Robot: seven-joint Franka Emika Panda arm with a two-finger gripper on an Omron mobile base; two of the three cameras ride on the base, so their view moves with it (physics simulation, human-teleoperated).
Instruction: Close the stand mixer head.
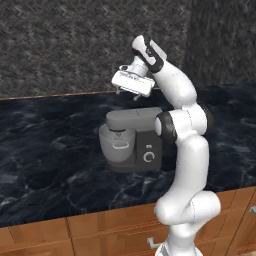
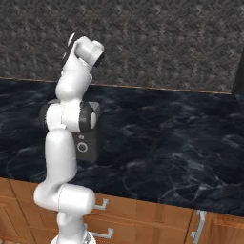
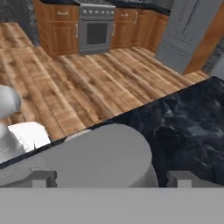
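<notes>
Mixer head (image 1: 131, 119) lying level over bowl (image 1: 117, 146) on counter (image 1: 50, 150), base (image 1: 149, 154) to bowl's right, gripper (image 1: 131, 92) above head.

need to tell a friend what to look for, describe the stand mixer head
On the black marble counter stands a dark grey mixer. The stand mixer head is the rounded mid-grey arm lying across its top, above the light grey mixing bowl and the boxy base with a dial.

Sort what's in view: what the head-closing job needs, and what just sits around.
Job:
stand mixer head
gripper, above the head

Just around:
mixing bowl
mixer base with dial
black marble counter
oven
wooden cabinets
</notes>
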